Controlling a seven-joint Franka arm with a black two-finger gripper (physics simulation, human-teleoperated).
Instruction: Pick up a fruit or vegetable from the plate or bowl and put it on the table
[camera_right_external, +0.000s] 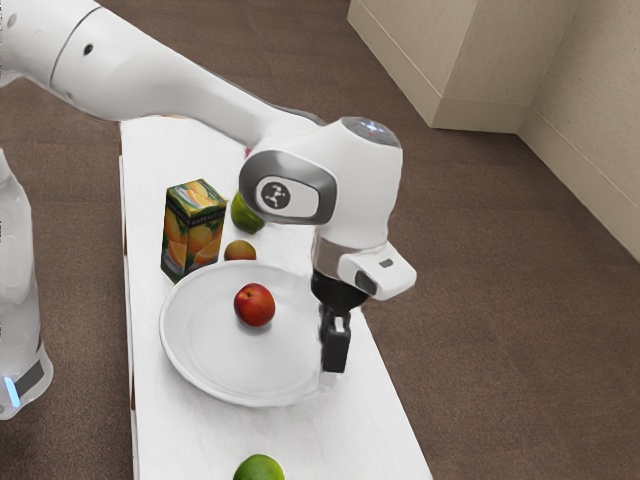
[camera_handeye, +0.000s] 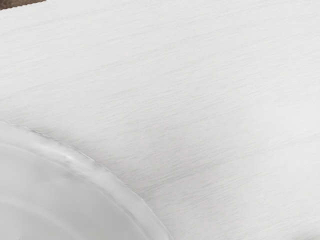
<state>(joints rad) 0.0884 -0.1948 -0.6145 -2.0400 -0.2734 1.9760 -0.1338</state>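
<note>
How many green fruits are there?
2: a round green fruit at the exterior view's lower edge, another green one partly behind my white arm. The arm may hide more.

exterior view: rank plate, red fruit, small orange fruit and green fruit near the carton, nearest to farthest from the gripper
1. Plate: rim right by the gripper
2. Red fruit: on the plate
3. Small orange fruit: just past the plate
4. Green fruit: beyond the orange one

On the white table (camera_right_external: 180, 440), a red fruit (camera_right_external: 255, 306) lies in the white plate (camera_right_external: 215, 355) — the black tool (camera_right_external: 334, 366) points down by the rim, at the exterior view's right — and an orange-juice carton (camera_right_external: 193, 231) stands near the plate.
</note>
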